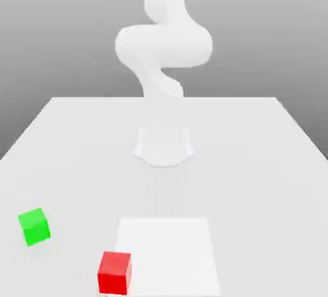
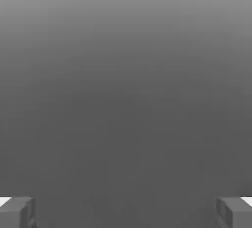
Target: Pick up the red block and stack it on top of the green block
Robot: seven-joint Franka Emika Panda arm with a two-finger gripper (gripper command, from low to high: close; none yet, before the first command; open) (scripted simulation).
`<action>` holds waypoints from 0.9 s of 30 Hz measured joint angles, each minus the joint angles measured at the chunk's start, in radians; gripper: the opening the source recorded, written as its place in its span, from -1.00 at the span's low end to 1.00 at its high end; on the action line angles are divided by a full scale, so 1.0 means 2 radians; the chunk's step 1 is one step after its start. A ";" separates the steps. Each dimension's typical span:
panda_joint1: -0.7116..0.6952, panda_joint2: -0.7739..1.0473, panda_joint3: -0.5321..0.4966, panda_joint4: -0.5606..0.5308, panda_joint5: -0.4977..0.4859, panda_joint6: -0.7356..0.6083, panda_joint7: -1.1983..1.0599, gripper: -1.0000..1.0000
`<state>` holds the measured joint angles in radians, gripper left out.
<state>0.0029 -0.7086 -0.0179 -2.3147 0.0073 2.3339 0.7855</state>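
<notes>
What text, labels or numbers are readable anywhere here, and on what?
None: no word, label, brand, number or sign appears in either view.
red block: plain matte faces, no marking.
green block: plain faces, no marking.
table, the paler square patch and the white arm: unmarked.
fingers: bare grey.

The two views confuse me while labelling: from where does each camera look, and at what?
Exterior view: off the arm, above the table, facing the arm; red block and green block lie nearest.
Hand view: on the hand, facing blank grey; the open claw has its fingertips at the edges.
Shared: nothing recognisable.
</notes>
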 joint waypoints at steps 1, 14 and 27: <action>0.001 0.020 -0.004 -0.003 0.002 0.007 -0.003 0.00; 0.001 0.257 -0.044 -0.041 0.025 0.095 -0.044 0.00; -0.026 0.491 -0.052 -0.069 0.038 0.198 -0.075 0.00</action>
<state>-0.0482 0.2743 -0.1212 -2.4533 0.0835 2.7297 0.6363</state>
